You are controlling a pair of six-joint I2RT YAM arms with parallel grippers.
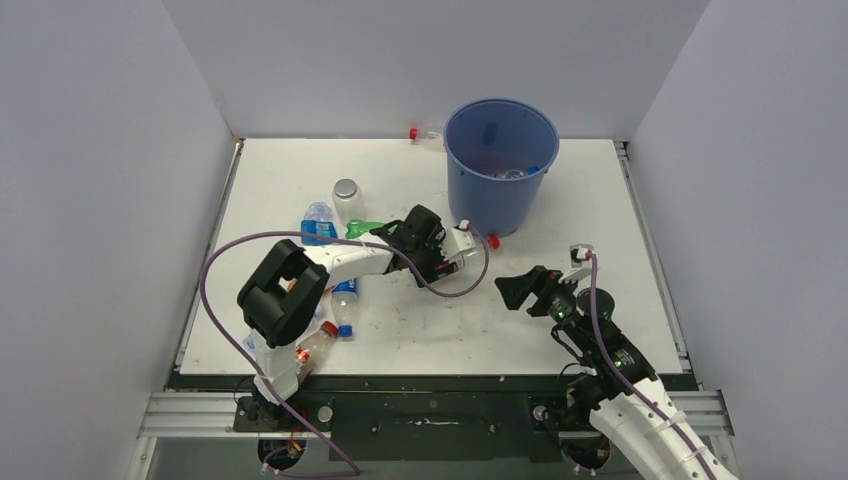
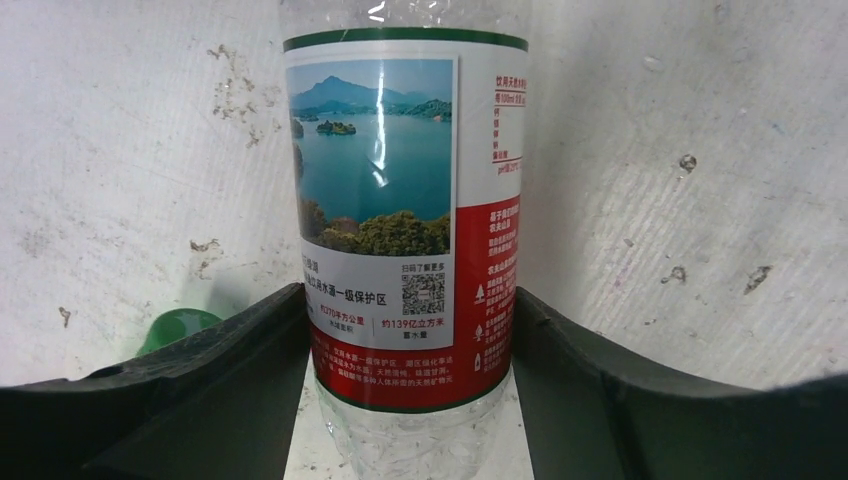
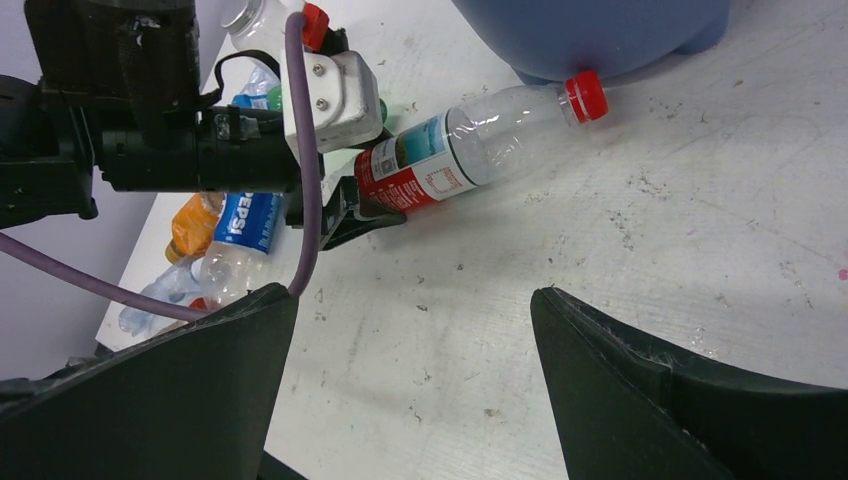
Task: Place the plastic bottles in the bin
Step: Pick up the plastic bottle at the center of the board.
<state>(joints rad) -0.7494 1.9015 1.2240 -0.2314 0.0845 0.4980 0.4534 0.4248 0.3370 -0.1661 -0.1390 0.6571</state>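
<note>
Though scuffed, white table (image 1: 420, 330), blue bin (image 1: 500, 200), grey walls (image 1: 100, 150) around.

The left wrist view cuts the red-labelled bottle (image 2: 400, 250) at twelve and six o'clock, hiding cap and base; a green bottle (image 2: 178, 325) shows only as a sliver at eight o'clock. The right wrist view cuts the bin (image 3: 600, 40) at twelve o'clock, leaving its base. From above, the left arm (image 1: 285, 290) covers parts of the bottles (image 1: 345, 295) beneath it; those inside the bin are too small to count
</note>
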